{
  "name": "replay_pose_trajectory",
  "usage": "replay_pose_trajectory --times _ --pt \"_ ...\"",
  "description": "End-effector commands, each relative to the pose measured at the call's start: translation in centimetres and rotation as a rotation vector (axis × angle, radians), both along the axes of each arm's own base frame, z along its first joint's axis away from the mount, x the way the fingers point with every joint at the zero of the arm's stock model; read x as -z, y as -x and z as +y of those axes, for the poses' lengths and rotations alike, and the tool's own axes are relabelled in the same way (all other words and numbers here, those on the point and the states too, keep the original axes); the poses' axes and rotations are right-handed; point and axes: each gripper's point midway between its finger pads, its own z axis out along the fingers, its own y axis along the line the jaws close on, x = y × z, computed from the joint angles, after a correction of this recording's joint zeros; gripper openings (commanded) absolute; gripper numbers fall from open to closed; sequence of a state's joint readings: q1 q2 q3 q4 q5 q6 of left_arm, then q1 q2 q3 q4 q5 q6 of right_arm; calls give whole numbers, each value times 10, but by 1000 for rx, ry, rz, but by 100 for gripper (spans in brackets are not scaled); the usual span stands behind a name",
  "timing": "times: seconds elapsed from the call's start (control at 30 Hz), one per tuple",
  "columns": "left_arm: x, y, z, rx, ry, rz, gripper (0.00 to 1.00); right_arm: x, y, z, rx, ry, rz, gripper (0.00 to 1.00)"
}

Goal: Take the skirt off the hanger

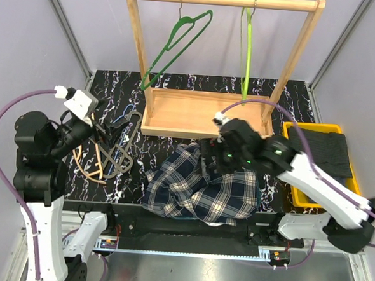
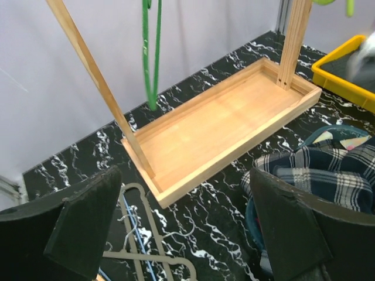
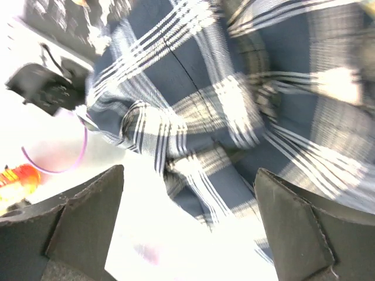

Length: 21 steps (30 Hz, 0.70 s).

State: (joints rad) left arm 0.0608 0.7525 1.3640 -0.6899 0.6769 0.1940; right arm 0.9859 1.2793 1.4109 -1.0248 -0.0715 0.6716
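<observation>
A navy and white plaid skirt (image 1: 197,189) lies crumpled at the table's front edge; it also shows in the right wrist view (image 3: 222,111) and at the right of the left wrist view (image 2: 328,167). A teal basket rim (image 2: 331,130) peeks out around the skirt there. My right gripper (image 1: 210,160) hovers over the skirt's top, open and empty, with the cloth below its fingers (image 3: 187,234). My left gripper (image 1: 98,130) is open and empty at the left, above a pile of hangers (image 1: 114,145).
A wooden rack (image 1: 205,110) with a tray base stands at the back, holding a dark green hanger (image 1: 177,44) and a light green hanger (image 1: 247,52). A yellow bin (image 1: 299,193) with dark cloth (image 1: 324,149) sits at the right. A grey hanger (image 2: 140,246) lies under my left gripper.
</observation>
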Motion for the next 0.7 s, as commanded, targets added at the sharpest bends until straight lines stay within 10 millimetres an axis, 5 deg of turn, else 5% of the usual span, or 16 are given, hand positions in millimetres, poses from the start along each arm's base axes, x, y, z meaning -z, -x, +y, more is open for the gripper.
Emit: replay_pose_trajectory --times 0.0,0.27,0.37,0.67 --pt "-15 13 7 -40 -48 -69 96 -11 0 -59 118 137 -71 100" --pt "-11 25 15 -107 -21 -1 94 -136 -16 -96 309 -222 -410 100" --pt "-7 28 16 -119 -5 17 93 -156 -17 -104 315 -263 -483 100" --pt "-1 27 18 -148 28 62 91 -165 -26 -105 307 -238 -548 100"
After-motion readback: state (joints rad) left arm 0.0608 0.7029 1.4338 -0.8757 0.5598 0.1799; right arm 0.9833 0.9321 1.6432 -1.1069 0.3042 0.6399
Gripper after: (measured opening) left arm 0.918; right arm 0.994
